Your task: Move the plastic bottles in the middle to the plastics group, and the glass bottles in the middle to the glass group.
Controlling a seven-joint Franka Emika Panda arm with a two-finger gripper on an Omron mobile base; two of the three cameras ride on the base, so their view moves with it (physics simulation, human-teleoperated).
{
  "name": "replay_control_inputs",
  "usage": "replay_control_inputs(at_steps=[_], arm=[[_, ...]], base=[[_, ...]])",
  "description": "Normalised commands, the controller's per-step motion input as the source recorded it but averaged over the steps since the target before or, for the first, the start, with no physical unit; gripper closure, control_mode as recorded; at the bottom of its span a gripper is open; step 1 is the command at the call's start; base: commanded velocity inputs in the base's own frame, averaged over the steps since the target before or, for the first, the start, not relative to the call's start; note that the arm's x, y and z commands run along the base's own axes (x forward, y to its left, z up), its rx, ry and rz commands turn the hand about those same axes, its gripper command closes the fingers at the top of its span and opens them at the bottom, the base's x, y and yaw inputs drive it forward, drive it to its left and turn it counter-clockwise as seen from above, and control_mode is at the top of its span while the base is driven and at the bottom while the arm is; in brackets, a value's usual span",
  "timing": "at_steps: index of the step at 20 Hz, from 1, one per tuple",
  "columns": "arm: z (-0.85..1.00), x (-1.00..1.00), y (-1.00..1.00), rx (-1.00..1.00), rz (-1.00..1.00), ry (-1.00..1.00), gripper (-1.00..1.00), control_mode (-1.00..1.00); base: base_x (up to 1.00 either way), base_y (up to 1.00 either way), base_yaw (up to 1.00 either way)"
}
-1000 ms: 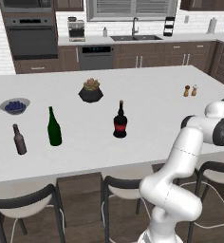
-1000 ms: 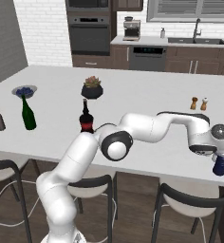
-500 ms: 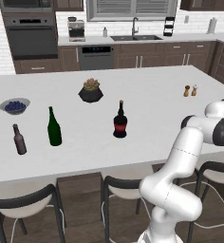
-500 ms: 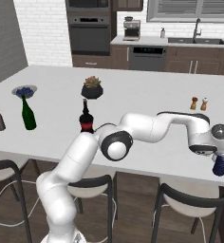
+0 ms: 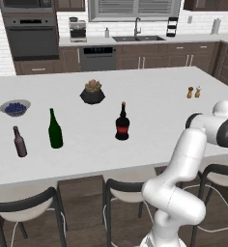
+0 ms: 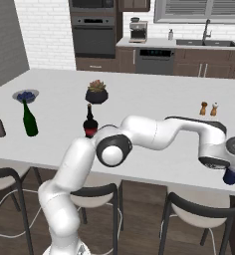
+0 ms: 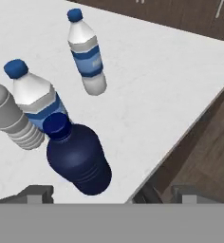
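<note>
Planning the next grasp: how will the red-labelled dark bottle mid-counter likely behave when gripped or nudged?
The red-labelled bottle stands upright, alone on the counter. The round body under a thin neck probably resists tipping from low pushes. Glossy dark surface: likely slippery. It looks like glass: rigid, fairly heavy, fragile.

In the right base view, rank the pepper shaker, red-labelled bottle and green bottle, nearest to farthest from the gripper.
Gripper at the island's right edge.
1. Pepper shaker: behind it, right side.
2. Red-labelled bottle: middle of the island.
3. Green bottle: far left.
</note>
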Motion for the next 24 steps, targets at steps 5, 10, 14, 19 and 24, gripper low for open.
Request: replay_control_inputs(at_steps=[5,10,14,19,24], arm=[[0.34,-0.57,0.57,-0.04,0.00,0.00,-1.00,-1.00],[0.36,-0.13,0.98,-0.06,0.00,-0.01,-1.00,-1.00],[0.51,0.00,1.00,-0.06,0.03,0.00,-1.00,-1.00],[0.51,0.01,1.00,-0.03,0.13,0.01,-1.00,-1.00],[0.33,0.01,1.00,-0.01,0.20,0.01,-1.00,-1.00]], base=[[0.00,0.00,0.00],[0.00,0.00,0.00],[0.00,0.00,0.00],[0.00,0.00,0.00],[0.00,0.00,0.00]])
